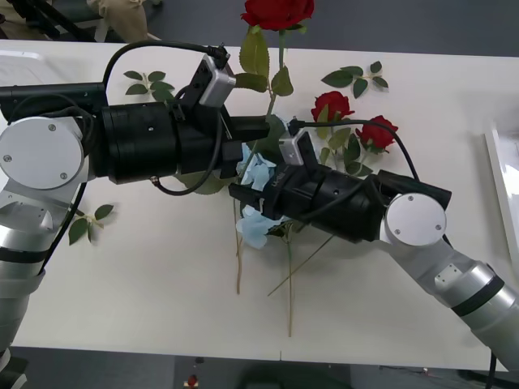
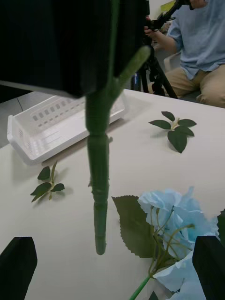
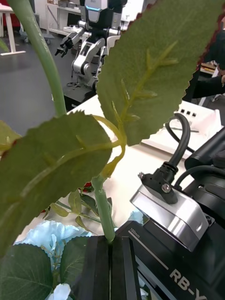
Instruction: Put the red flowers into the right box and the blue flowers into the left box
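A red rose (image 1: 277, 11) is held lifted mid-table, its stem clamped between the closed fingers of the left gripper (image 3: 111, 265); transfer to the right box (image 1: 504, 174) at the table's right edge is judged next. The right gripper (image 2: 112, 262) is spread open, empty, over the blue flowers (image 2: 180, 229)

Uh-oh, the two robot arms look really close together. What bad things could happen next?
The left gripper, fingers shut on a red rose's stem, sits close to the right gripper, so they might bump. The right box lies past the right arm. The blue flower lies among rose stems; lifting it may drag them.
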Action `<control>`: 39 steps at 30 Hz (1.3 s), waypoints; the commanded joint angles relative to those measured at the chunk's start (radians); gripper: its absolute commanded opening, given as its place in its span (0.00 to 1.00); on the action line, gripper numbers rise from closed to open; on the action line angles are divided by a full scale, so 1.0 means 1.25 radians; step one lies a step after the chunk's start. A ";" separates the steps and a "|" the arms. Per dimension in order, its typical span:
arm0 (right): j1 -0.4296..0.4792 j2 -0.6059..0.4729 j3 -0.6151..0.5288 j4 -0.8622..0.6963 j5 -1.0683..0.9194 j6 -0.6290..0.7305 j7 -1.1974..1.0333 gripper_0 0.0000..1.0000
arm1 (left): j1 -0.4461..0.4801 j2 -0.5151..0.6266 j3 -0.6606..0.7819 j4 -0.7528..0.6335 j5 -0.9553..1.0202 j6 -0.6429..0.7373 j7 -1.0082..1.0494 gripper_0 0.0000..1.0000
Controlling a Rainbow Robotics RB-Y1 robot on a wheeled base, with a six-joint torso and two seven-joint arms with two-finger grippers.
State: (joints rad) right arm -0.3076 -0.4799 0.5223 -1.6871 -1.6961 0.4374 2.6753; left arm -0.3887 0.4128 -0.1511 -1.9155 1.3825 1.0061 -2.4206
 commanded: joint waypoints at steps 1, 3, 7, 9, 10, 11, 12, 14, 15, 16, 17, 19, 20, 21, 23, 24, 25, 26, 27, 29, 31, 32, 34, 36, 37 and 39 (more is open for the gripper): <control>-0.017 0.022 -0.001 -0.011 -0.004 0.001 0.024 0.93 | -0.026 -0.003 -0.007 -0.011 0.002 -0.006 -0.061 0.00; -0.018 0.026 0.001 -0.010 -0.003 0.001 0.024 0.92 | -0.026 -0.003 -0.007 -0.011 0.002 -0.006 -0.061 0.00; -0.019 0.028 0.004 -0.010 -0.004 0.001 0.024 0.78 | -0.026 -0.003 -0.007 -0.011 0.002 -0.006 -0.061 0.00; -0.019 0.030 0.004 -0.010 -0.003 0.002 0.024 0.64 | -0.026 -0.003 -0.007 -0.011 0.002 -0.006 -0.061 0.00; -0.019 0.032 0.004 -0.010 -0.003 0.001 0.024 0.58 | -0.026 -0.003 -0.007 -0.011 0.002 -0.006 -0.061 0.00; -0.019 0.032 0.004 -0.010 -0.003 0.002 0.024 0.52 | -0.026 -0.003 -0.007 -0.011 0.002 -0.006 -0.061 0.00; -0.019 0.032 0.004 -0.011 -0.004 0.002 0.024 0.48 | -0.026 -0.003 -0.007 -0.011 0.002 -0.006 -0.061 0.00; -0.019 0.032 0.004 -0.010 -0.003 0.001 0.024 0.32 | -0.026 -0.003 -0.007 -0.011 0.002 -0.006 -0.061 0.00; -0.018 0.032 0.004 -0.010 -0.003 0.002 0.024 0.25 | -0.026 -0.003 -0.007 -0.011 0.002 -0.006 -0.061 0.00; -0.019 0.032 0.004 -0.011 -0.004 0.002 0.024 0.17 | -0.026 -0.003 -0.007 -0.011 0.002 -0.006 -0.061 0.00; -0.019 0.032 0.004 -0.010 -0.005 0.002 0.024 0.13 | -0.026 -0.003 -0.007 -0.011 0.002 -0.006 -0.061 0.00; -0.019 0.033 0.004 -0.011 -0.005 0.001 0.024 0.01 | -0.026 -0.003 -0.007 -0.011 0.002 -0.006 -0.061 0.00; -0.019 0.032 0.004 -0.010 -0.005 0.002 0.024 0.00 | -0.026 -0.003 -0.007 -0.011 0.002 -0.006 -0.061 0.00; -0.020 0.033 0.004 -0.011 -0.005 0.001 0.024 0.00 | -0.026 -0.003 -0.007 -0.011 0.002 -0.006 -0.061 0.00; -0.021 0.033 0.004 -0.010 -0.005 0.002 0.024 0.00 | -0.026 -0.003 -0.007 -0.011 0.002 -0.006 -0.061 0.00; -0.023 0.033 0.004 -0.010 -0.005 0.001 0.024 0.00 | -0.026 -0.003 -0.007 -0.011 0.002 -0.006 -0.061 0.00; -0.023 0.033 0.004 -0.010 -0.005 0.002 0.024 0.00 | -0.026 -0.003 -0.007 -0.011 0.002 -0.006 -0.061 0.00; -0.023 0.033 0.004 -0.010 -0.005 0.001 0.024 0.00 | -0.026 -0.003 -0.007 -0.011 0.002 -0.006 -0.061 0.00; -0.023 0.033 0.004 -0.010 -0.005 0.001 0.024 0.00 | -0.026 -0.003 -0.007 -0.011 0.002 -0.006 -0.061 0.00; -0.024 0.033 0.004 -0.011 -0.005 0.001 0.024 0.00 | -0.026 -0.003 -0.007 -0.011 0.002 -0.006 -0.061 0.00; -0.025 0.033 0.004 -0.010 -0.005 0.001 0.024 0.00 | -0.026 -0.003 -0.007 -0.011 0.002 -0.006 -0.061 0.00; -0.025 0.032 0.004 -0.010 -0.005 0.001 0.024 0.00 | -0.026 -0.003 -0.007 -0.011 0.002 -0.006 -0.061 0.00; -0.025 0.033 0.004 -0.010 -0.005 0.001 0.022 0.00 | -0.026 -0.003 -0.007 -0.011 0.002 -0.006 -0.061 0.00; -0.026 0.033 0.004 -0.010 -0.005 0.002 0.021 0.00 | -0.026 -0.003 -0.007 -0.011 0.002 -0.006 -0.061 0.00; -0.026 0.032 0.004 -0.010 -0.005 0.001 0.020 0.00 | -0.026 -0.003 -0.007 -0.011 0.002 -0.006 -0.061 0.00; -0.026 0.030 0.004 -0.010 -0.005 0.001 0.020 0.00 | -0.026 -0.003 -0.007 -0.011 0.002 -0.006 -0.061 0.00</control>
State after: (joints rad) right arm -0.3084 -0.4530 0.5250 -1.6854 -1.6969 0.4374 2.6753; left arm -0.3887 0.4128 -0.1511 -1.9155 1.3825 1.0061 -2.4206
